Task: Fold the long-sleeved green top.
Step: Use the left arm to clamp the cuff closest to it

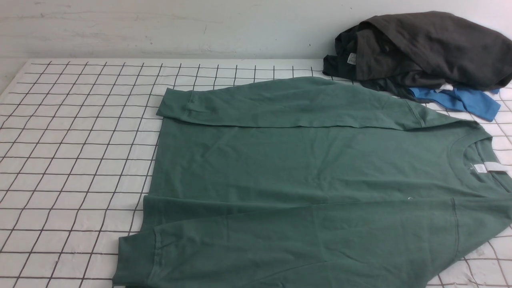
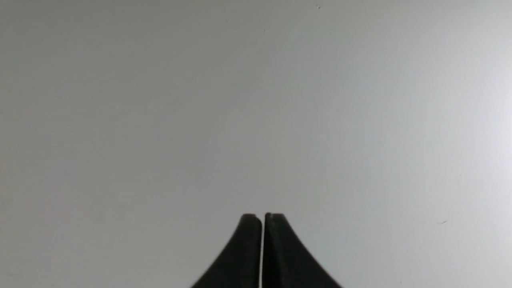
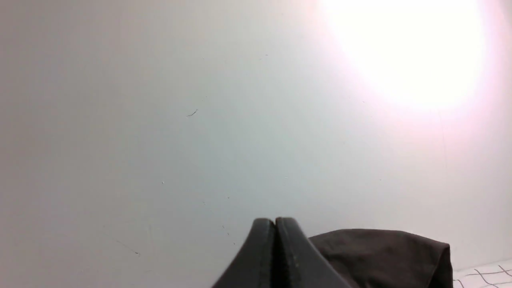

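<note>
The green long-sleeved top (image 1: 304, 168) lies flat on the grid-patterned table (image 1: 72, 160) in the front view. Its neck with a white label (image 1: 486, 167) points right and its hem points left. Both sleeves are folded in over the body, one along the far edge (image 1: 280, 104), one along the near edge (image 1: 280, 244). Neither arm appears in the front view. My left gripper (image 2: 263, 216) is shut with nothing in it, facing a plain wall. My right gripper (image 3: 275, 221) is shut and empty too, aimed at the wall.
A heap of dark charcoal-grey garments (image 1: 424, 52) sits at the back right, over a bright blue cloth (image 1: 460, 100). That dark heap (image 3: 380, 256) also shows behind the right gripper. A white wall (image 1: 160, 28) runs along the table's far edge.
</note>
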`<state>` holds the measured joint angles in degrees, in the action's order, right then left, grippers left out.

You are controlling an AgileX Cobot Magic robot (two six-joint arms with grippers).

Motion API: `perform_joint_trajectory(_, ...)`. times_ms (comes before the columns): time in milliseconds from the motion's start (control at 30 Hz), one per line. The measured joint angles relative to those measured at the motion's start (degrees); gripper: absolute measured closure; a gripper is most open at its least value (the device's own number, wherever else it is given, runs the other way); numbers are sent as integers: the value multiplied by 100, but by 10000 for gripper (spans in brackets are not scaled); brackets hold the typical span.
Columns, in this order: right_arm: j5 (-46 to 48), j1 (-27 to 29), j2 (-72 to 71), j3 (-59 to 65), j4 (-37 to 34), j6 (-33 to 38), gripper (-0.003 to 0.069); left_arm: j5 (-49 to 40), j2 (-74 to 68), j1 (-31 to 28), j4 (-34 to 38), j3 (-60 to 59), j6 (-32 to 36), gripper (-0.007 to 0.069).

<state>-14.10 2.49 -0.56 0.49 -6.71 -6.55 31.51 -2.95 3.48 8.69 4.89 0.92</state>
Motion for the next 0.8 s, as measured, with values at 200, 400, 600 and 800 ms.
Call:
perform_joint_trajectory(200,1156,0,826,-1592,904,49,673,-2146,-1491,0,-4,2106,293,631)
perform_joint_trajectory(400,3520,0,3014,-3371,1462,75,672,-5271,-3972,0,7,3579,309,631)
perform_joint_trajectory(600,5582,0,4871,-3982,243,859,672,-6699,-5655,0,207,3735,655,572)
perform_joint_trajectory(800,6113,-377,6056,-3992,-1802,3120,671,-7070,-7391,0,765,3858,974,262)
